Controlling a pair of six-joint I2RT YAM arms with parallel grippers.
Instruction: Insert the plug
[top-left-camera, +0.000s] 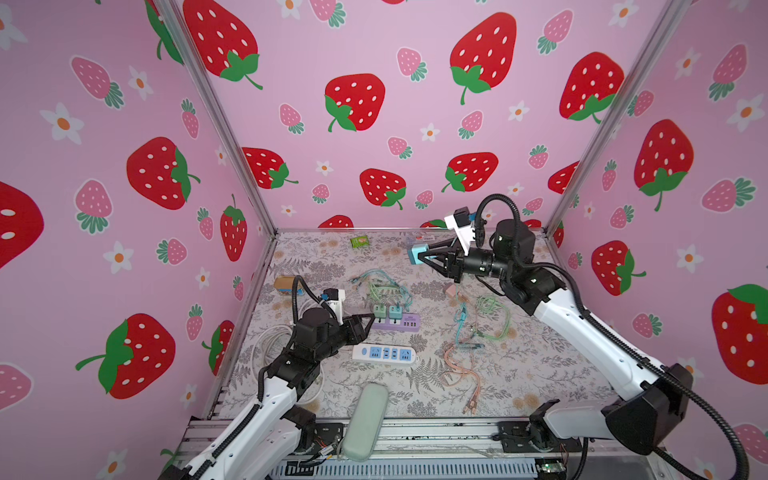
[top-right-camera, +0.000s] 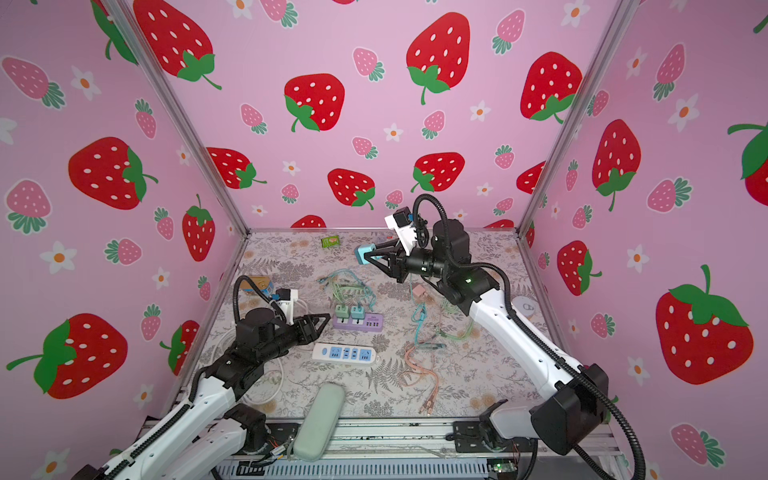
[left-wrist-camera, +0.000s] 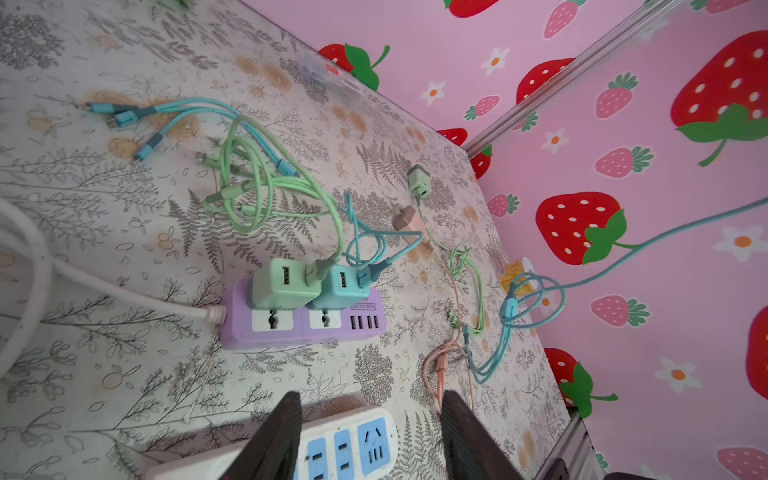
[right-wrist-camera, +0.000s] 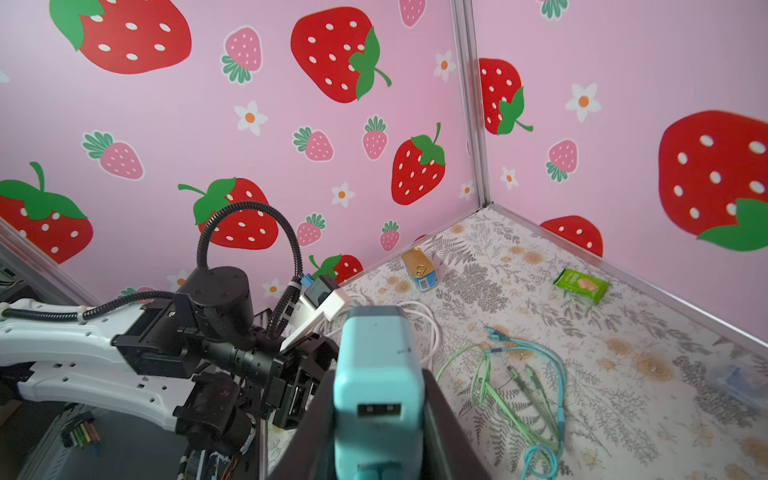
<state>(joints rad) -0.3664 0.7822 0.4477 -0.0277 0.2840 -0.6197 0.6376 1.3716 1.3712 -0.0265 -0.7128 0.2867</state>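
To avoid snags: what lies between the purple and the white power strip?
Only bare tablecloth separates the purple power strip from the white power strip, in both top views.

Plug (right-wrist-camera: 376, 374) moulded in smooth matt plastic, power strip (left-wrist-camera: 266, 336) cased in lilac plastic, corner post (right-wrist-camera: 467, 104) of brushed metal, table (left-wrist-camera: 124, 249) covered in matt printed sheet.

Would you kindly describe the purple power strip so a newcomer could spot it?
On the floral table, two power strips lie left of centre. The purple plastic strip is farther back; unlike the white-and-blue strip, it carries two plugged-in charger cubes, green and teal.
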